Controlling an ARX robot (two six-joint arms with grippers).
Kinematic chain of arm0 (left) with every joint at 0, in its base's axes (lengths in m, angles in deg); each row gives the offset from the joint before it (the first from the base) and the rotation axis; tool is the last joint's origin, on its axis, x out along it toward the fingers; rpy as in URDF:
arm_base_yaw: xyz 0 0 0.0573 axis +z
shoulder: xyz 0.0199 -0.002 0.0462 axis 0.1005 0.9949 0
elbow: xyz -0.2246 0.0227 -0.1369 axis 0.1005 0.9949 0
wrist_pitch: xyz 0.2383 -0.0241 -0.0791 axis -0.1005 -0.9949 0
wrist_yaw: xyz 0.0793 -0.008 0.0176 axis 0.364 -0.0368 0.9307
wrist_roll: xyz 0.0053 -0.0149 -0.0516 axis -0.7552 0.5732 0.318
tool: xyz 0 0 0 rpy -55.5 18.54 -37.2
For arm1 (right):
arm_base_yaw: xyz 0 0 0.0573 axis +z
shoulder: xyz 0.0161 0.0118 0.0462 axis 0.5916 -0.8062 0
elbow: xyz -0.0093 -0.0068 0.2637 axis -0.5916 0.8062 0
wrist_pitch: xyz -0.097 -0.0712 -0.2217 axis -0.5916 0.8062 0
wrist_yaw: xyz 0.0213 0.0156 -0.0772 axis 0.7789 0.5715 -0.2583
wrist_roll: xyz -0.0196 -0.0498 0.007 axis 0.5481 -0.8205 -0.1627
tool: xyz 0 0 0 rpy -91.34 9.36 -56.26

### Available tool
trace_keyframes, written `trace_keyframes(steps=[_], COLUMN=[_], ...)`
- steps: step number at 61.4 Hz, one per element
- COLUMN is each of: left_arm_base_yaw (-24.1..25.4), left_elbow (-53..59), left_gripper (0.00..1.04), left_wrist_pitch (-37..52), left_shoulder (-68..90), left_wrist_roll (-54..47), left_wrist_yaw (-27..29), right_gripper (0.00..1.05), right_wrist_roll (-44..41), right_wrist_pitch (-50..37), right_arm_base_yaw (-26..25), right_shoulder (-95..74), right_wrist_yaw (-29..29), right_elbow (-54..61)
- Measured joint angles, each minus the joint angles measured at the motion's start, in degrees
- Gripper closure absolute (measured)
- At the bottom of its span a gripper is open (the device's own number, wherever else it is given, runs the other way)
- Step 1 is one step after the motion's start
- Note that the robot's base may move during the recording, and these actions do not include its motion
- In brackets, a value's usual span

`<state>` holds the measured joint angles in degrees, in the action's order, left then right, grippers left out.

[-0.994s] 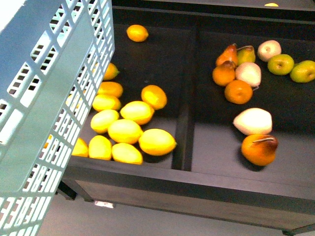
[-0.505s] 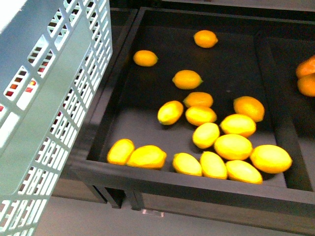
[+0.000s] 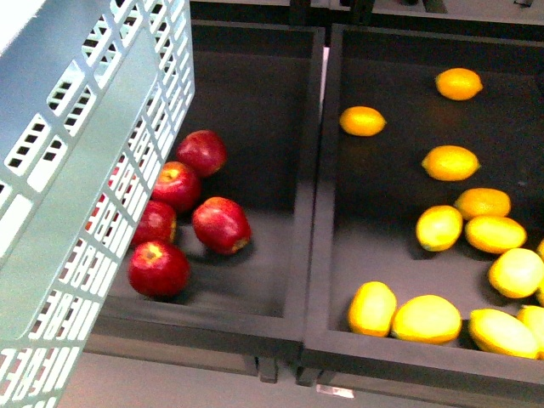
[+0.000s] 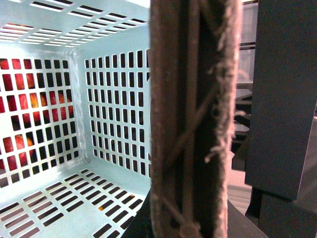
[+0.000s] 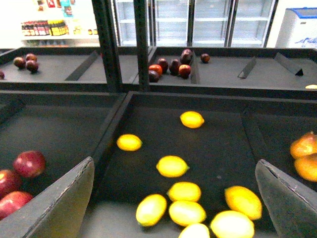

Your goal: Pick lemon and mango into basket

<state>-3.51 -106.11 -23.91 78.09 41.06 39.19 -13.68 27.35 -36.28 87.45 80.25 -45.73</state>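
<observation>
The turquoise slotted basket (image 3: pixel 85 170) hangs tilted at the left of the front view. My left gripper (image 4: pixel 185 225) is shut on its brown-grey handle (image 4: pixel 190 124); the basket's floor (image 4: pixel 49 208) shows no fruit. Small plump lemons (image 3: pixel 450 162) lie scattered in the black tray on the right. Longer yellow fruits, among them what looks like a mango (image 3: pixel 426 319), lie near that tray's front edge. My right gripper (image 5: pixel 176 208) is open above this tray, its fingers (image 5: pixel 64 203) wide apart, with several lemons between and beyond them.
Several red apples (image 3: pixel 221 225) lie in the left tray beside the basket wall. A raised black divider (image 3: pixel 319 170) separates the two trays. Beyond stand dark uprights (image 5: pixel 106 44), a rear shelf of dark red fruit (image 5: pixel 168 67), and orange fruit (image 5: pixel 304 146) one tray over.
The front view has swung left: the yellow-fruit tray slid to the right, the pears and oranges left the frame, and the apple tray came in. The basket keeps its place in view.
</observation>
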Motion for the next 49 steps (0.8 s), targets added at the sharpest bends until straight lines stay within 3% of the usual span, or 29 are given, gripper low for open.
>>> trace_keyframes(steps=[49], left_arm_base_yaw=[0.3], left_elbow=[-0.1], left_gripper=[1.0], left_wrist_pitch=[-0.1], left_shoulder=[0.0], left_wrist_roll=[-0.5], left_wrist_yaw=[0.2], right_gripper=[0.09], right_wrist_roll=[0.0], right_wrist_pitch=[0.0], right_arm_base_yaw=[0.0], right_shoulder=[-0.2], right_wrist_yaw=[0.3], right_elbow=[0.0])
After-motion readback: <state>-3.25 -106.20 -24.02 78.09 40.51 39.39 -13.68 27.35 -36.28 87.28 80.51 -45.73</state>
